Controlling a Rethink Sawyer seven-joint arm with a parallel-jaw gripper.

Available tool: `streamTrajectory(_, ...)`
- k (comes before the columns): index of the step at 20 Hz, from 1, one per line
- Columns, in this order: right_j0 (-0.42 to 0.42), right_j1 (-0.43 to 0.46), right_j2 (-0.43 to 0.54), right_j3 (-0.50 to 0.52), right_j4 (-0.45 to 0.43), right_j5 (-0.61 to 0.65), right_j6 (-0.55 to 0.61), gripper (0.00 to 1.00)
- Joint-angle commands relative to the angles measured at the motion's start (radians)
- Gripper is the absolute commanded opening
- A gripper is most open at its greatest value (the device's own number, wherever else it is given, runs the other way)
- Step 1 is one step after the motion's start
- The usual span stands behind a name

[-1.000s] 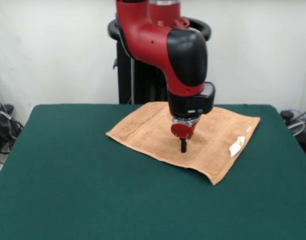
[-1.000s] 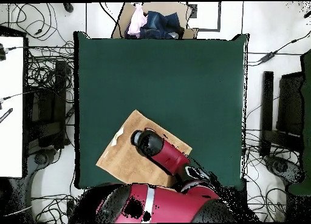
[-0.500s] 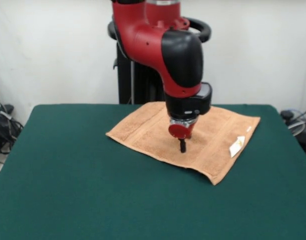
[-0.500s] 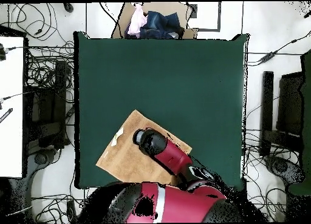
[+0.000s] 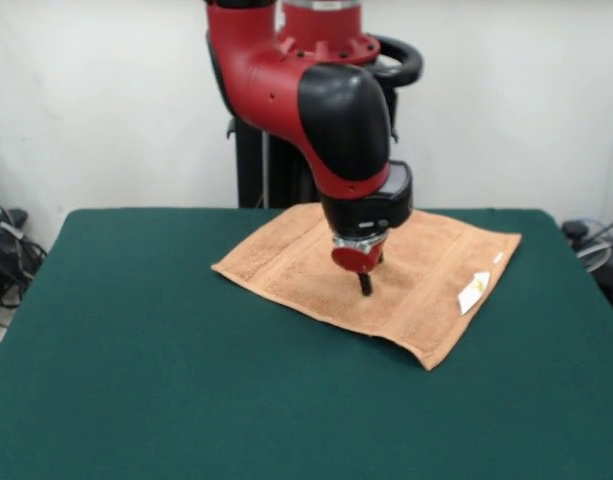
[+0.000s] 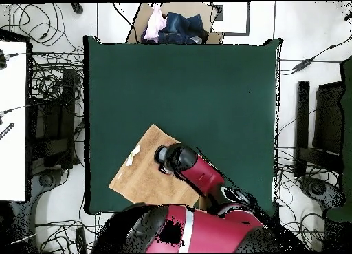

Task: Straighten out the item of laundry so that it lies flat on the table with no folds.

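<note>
The peach-orange item of laundry [image 5: 286, 262] lies spread out on the green table [image 5: 136, 350], near the far edge and right of centre. Its white label [image 5: 474, 292] sits by the right border. The near right corner looks slightly raised. My gripper [image 5: 365, 285] points down at a slant over the towel's middle. Its black fingers are wide open well above the towel's surface, with no cloth lifted. From overhead, the towel [image 6: 141, 179] lies at the table's [image 6: 206, 93] lower left, and the arm's wrist [image 6: 173, 157] covers the gripper.
A cardboard box with clothes [image 6: 175, 24] stands beyond the table's top edge in the overhead view. Cables and equipment [image 6: 41, 127] line both sides. The towel's lower corner reaches the table edge close to the robot's base.
The arm has swung a little to the left in the front view, and the gripper tip has shifted slightly towards the far side. The towel has not moved.
</note>
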Motion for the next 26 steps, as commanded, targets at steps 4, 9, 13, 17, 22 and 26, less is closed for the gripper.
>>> streamTrajectory(4,0.07,0.113,-0.119,-0.328,0.005,0.382,0.203,1.0)
streamTrajectory(9,0.096,0.151,-0.144,-0.385,0.02,0.407,0.227,1.0)
streamTrajectory(13,0.095,0.149,-0.156,-0.361,0.025,0.374,0.2,1.0)
streamTrajectory(17,0.096,0.155,-0.177,-0.359,0.02,0.37,0.193,0.0)
streamTrajectory(22,0.077,0.167,-0.198,-0.366,0.01,0.374,0.172,0.0)
streamTrajectory(26,0.046,0.186,-0.204,-0.375,0.025,0.382,0.166,0.0)
